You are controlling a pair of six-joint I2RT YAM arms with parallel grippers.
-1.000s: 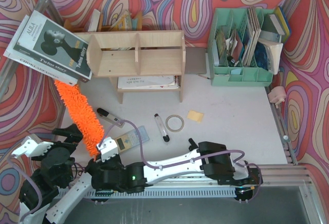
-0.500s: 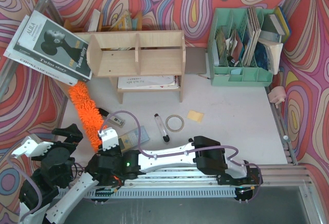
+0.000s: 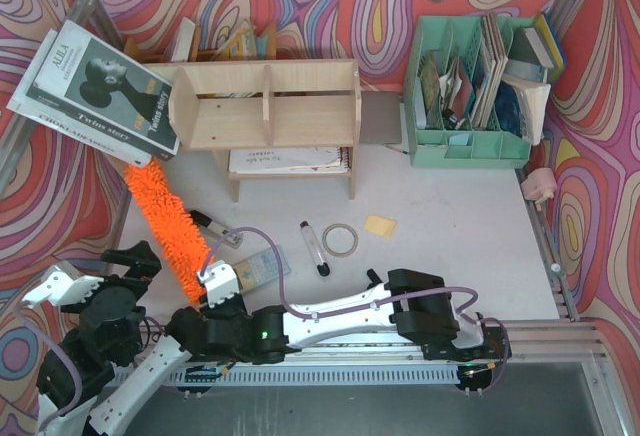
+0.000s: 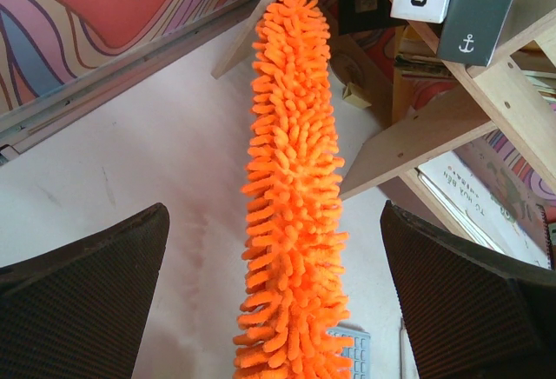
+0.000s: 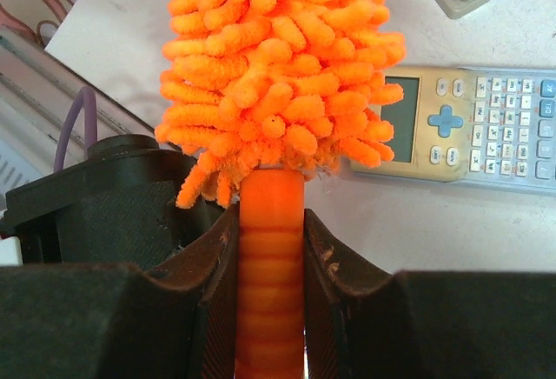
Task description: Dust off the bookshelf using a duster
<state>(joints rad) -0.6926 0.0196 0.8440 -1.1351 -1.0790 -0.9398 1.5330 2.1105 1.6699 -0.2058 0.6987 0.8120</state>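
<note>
We see the duster (image 5: 278, 75), shaggy microfibre cloth head, ridged plastic handle, the bookshelf (image 3: 265, 106), bare matt plywood, the desk (image 3: 450, 216), smooth matt top, the calculator (image 5: 486, 127), plastic casing.

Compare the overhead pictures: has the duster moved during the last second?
Yes. The duster has shifted to the right, and its tip is now nearer the left leg of the bookshelf.

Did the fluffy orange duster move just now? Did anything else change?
Yes. The right gripper, still shut on the handle, shifted slightly right, and the duster swung its fluffy tip right, toward the bookshelf. Nothing was grabbed or let go. The left gripper stayed open and in place. The marker pen, tape ring and calculator did not move.
</note>
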